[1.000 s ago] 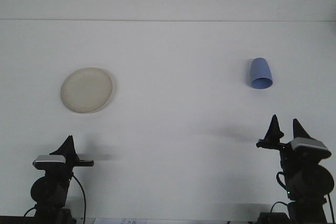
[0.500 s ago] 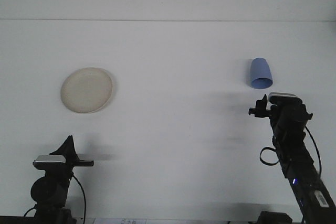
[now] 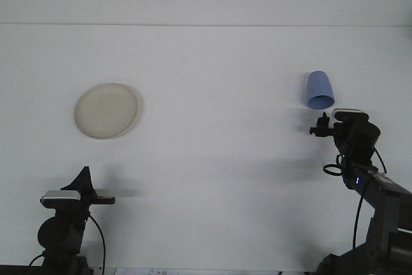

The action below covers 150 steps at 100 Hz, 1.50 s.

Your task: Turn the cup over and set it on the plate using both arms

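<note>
A blue cup (image 3: 319, 90) lies on its side on the white table (image 3: 212, 159), far on the right, with its open mouth turned toward the near edge. Just nearer than it, the right gripper (image 3: 322, 123) is stretched out over the table, its dark tip close below the cup's rim but not touching it; from where I stand I cannot tell whether it is spread or closed. Well apart, over on the left side of the table, sits a round cream plate (image 3: 106, 110), flat and with nothing on it. The left gripper (image 3: 84, 178) sits at the near left edge, low and pulled in, one pointed finger sticking up; I cannot tell its state from here either.
</note>
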Motion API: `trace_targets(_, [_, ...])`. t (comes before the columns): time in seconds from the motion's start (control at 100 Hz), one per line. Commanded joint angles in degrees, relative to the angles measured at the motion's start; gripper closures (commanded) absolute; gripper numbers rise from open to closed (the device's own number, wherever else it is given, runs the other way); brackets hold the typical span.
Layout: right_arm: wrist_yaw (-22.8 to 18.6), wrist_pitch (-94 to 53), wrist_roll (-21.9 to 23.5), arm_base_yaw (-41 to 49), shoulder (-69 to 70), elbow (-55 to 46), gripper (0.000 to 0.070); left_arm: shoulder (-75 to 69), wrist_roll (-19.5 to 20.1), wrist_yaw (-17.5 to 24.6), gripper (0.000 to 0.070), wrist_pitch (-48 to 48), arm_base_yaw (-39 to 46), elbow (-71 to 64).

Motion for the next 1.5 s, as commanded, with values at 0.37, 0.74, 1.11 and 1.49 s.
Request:
trace_targets(0.37, [-5.7,2.4,-0.2,-0.9,13.2,14.8,0.0242,-0.1,0.3,0.0,0.0685,0.7,-0.1,-1.1])
trace_targets(0.74, [-7.3,2.2,-0.2,-0.3,21.6,25.1,0.0606,-0.1,0.3,0.0,0.0685,0.7,-0.1,-1.1])
trace_targets(1.11, [-6.6,-9.7,4.0,1.1,11.9,25.9,0.0700,-0.1,0.3,0.0,0.0686,0.7,-0.1,-1.1])
trace_targets(1.49, [-3.7,-63.3,5.4,16.2,-15.3,33.5,0.0700,-0.1,0.3,0.0,0.0685,0.7,-0.1,-1.1])
